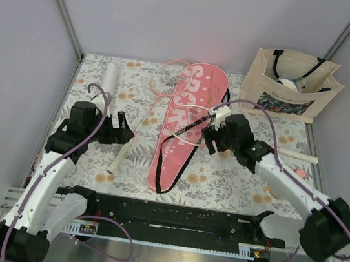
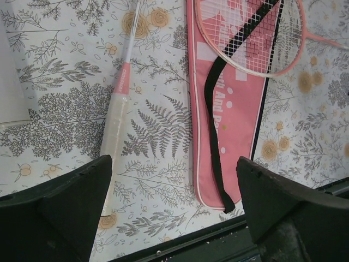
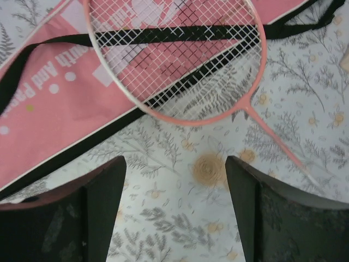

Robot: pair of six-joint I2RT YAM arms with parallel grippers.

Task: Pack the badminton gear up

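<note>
Nothing is packed yet, as far as I can judge. My left gripper (image 2: 174,204) has its fingers spread as wide as they go and holds nothing; the flowered table (image 2: 158,164), a racket's handle and the end of the pink cover show between them. The first racket (image 2: 115,128) lies flat on that table, its white handle running down just inside my left-hand finger. The pink cover (image 2: 234,125) stretches ahead toward my right-hand finger, with its black strap (image 2: 217,142) trailing along it. My right gripper (image 3: 174,210) is parted too, a little less widely, and it also grips nothing. Just ahead of those fingers the head of the second racket (image 3: 174,54) rests partly on the cover and partly on the table. Its thin shaft slants off past my right-hand finger. The white tube (image 1: 109,77) lies beyond my left gripper, well apart from the cover. The cover lies flat, and I cannot tell whether its mouth is open. So I take it the whole job is ahead of me: both rackets have to go inside the cover, and the tube has to be put away with them. The handle by my left-hand finger looks the readiest thing to grasp.
</note>
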